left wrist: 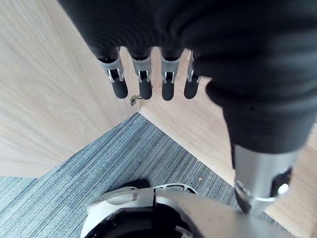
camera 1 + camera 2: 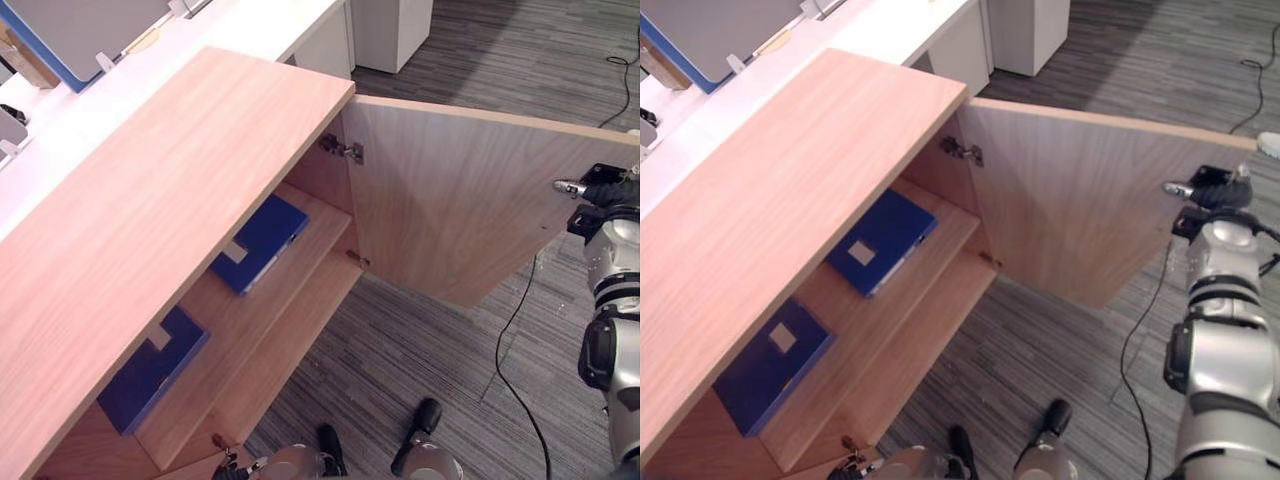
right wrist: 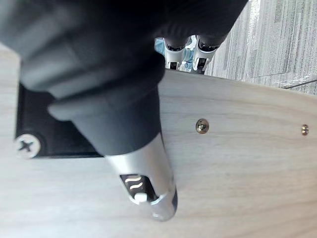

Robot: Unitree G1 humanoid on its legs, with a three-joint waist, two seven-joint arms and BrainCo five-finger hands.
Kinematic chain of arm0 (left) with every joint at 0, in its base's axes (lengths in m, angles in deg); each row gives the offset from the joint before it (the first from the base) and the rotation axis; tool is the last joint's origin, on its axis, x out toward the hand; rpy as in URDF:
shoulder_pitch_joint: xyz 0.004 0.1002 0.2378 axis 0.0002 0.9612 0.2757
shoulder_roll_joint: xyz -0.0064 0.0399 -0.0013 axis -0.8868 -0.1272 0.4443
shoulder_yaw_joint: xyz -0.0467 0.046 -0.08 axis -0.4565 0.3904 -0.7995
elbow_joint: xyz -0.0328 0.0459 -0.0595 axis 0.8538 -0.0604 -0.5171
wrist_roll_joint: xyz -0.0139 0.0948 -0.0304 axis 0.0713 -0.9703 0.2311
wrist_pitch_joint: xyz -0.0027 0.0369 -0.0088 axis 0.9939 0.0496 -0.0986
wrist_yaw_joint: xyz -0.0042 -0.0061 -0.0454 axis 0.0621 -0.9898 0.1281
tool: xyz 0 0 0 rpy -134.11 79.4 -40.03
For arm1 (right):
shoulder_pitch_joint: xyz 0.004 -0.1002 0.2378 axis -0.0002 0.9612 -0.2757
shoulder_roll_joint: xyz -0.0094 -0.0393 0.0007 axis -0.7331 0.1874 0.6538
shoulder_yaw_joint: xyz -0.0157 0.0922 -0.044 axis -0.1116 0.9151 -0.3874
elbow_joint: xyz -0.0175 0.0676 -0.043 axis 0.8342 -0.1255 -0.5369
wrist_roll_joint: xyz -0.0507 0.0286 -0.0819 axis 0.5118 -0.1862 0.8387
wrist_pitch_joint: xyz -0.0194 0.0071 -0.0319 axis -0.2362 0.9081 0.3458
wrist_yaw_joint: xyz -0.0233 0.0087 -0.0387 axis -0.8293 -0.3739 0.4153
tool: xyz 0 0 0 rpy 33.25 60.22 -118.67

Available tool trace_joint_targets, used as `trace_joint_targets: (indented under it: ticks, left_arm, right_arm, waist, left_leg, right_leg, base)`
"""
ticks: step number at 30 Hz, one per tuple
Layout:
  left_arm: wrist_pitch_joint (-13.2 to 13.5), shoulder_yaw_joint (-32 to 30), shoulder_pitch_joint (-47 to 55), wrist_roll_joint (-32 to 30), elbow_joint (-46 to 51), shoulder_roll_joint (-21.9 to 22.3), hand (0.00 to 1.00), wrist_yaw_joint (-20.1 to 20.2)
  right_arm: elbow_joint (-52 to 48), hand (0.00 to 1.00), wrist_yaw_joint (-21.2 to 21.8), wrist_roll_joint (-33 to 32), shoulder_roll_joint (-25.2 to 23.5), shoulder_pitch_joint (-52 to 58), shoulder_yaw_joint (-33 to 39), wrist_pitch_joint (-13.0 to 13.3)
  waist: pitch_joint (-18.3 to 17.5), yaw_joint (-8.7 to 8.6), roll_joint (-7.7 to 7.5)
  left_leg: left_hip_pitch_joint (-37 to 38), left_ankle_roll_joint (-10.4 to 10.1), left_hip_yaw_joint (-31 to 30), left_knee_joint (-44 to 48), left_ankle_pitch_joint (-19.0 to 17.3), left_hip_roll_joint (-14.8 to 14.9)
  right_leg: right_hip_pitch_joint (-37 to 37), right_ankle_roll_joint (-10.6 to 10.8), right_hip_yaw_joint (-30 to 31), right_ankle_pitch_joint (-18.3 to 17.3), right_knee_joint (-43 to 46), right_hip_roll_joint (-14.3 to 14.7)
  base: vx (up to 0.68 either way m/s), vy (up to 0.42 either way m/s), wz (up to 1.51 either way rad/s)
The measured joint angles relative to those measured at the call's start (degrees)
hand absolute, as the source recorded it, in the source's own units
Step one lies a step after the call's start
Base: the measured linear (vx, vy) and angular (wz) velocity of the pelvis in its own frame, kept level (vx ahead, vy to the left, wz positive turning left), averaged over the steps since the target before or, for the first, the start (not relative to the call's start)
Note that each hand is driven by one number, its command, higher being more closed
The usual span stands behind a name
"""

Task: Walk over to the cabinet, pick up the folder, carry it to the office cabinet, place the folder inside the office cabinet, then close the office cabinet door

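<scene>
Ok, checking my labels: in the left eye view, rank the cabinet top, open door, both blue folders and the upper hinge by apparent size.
1. cabinet top
2. open door
3. near blue folder
4. far blue folder
5. upper hinge
</scene>
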Motion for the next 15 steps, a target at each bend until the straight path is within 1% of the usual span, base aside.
trace_joint_targets:
  ticks: [2,4,6,7,8,10,12,13,14,15]
  left_arm:
    - [0.22,0.15,0.02,0.20,-0.02,-0.07,0.00,0.04]
    - [0.27,0.14,0.02,0.19,-0.01,-0.12,0.00,0.25]
    - [0.31,0.13,0.02,0.17,-0.01,-0.36,0.00,0.57]
    - [0.30,0.14,0.03,0.16,-0.04,-0.51,0.00,0.83]
    - [0.28,0.27,0.03,-0.15,-0.23,-1.03,0.00,1.36]
    - [0.30,0.36,0.03,-0.88,-0.43,-1.52,0.00,2.18]
    - [0.38,0.16,-0.01,-2.16,-0.54,-2.52,0.00,3.25]
    - [0.40,0.14,-0.02,-2.54,-0.56,-2.77,0.00,3.47]
    - [0.50,-0.12,-0.01,-3.03,-0.67,-3.15,0.00,3.87]
    - [0.59,-0.26,-0.05,-3.22,-0.64,-3.45,0.00,3.99]
  right_arm:
    - [-1.33,0.00,1.07,-2.44,0.33,0.10,-4.82,-0.12]
    - [-4.92,0.00,2.81,-3.86,1.55,1.26,-8.33,-0.47]
    - [-14.72,0.00,6.16,-5.62,4.69,5.57,-14.64,-0.62]
    - [-17.17,0.00,7.27,-6.73,5.55,6.92,-16.10,-0.63]
    - [-21.41,0.00,8.72,-8.30,6.85,9.83,-18.92,-0.67]
    - [-26.96,0.00,11.09,-9.06,10.66,13.55,-25.20,-0.91]
    - [-36.08,0.00,16.92,-8.40,18.66,16.82,-36.78,-1.55]
    - [-38.71,0.00,18.59,-8.24,20.70,17.85,-39.19,-1.61]
    - [-43.60,0.00,22.27,-6.90,23.37,20.31,-42.19,-1.62]
    - [-46.06,0.00,24.12,-6.16,24.36,21.72,-43.60,-1.65]
  waist:
    - [0.24,-0.12,-0.08]
    - [0.80,-0.62,-0.17]
    - [1.46,-1.38,-0.41]
    - [1.50,-1.66,-0.45]
    - [1.53,-2.29,-0.51]
    - [1.64,-2.53,-0.70]
    - [1.61,-3.77,-1.09]
    - [1.52,-3.98,-1.30]
    - [1.08,-4.21,-2.14]
    - [0.88,-4.26,-2.64]
  left_leg:
    - [0.02,-0.08,-0.03,-0.10,0.28,0.04]
    - [0.06,-0.21,0.04,-0.31,0.47,0.10]
    - [0.18,-0.44,0.80,-0.78,0.64,0.41]
    - [0.23,-0.48,1.09,-0.79,0.66,0.61]
    - [0.48,-0.63,1.42,-0.80,0.67,1.12]
    - [1.18,-1.24,2.61,-0.95,0.66,2.08]
    - [1.24,-1.47,3.15,-0.91,0.76,3.22]
    - [1.26,-1.61,3.16,-0.92,0.86,3.53]
    - [1.28,-1.98,3.15,-0.97,1.34,4.10]
    - [1.29,-1.95,3.14,-0.98,1.53,4.25]
  right_leg:
    - [-0.01,-0.10,0.08,0.08,-0.08,0.08]
    - [-0.04,-0.25,0.31,0.21,-0.46,0.28]
    - [-0.06,-0.57,1.32,0.81,-1.82,1.15]
    - [-0.16,-0.57,1.58,0.81,-1.81,1.38]
    - [-0.16,-0.59,1.94,0.78,-1.81,1.69]
    - [-0.24,-0.87,3.12,0.50,-1.82,2.72]
    - [-0.68,-1.59,3.86,-0.01,-1.86,4.09]
    - [-0.76,-1.79,4.05,-0.16,-1.86,4.47]
    - [-1.07,-2.22,4.43,-0.46,-1.86,5.17]
    - [-1.12,-2.37,4.45,-0.57,-1.86,5.50]
  base:
    - [-0.10,-0.042,-0.01]
    - [-0.08,-0.041,-0.08]
    - [-0.09,-0.058,-0.23]
    - [-0.07,-0.074,-0.25]
    - [-0.04,-0.078,-0.28]
    - [-0.02,-0.075,-0.35]
    - [-0.01,-0.101,-0.27]
    - [0.00,-0.093,-0.22]
    - [0.01,-0.080,-0.19]
    - [0.02,-0.094,-0.17]
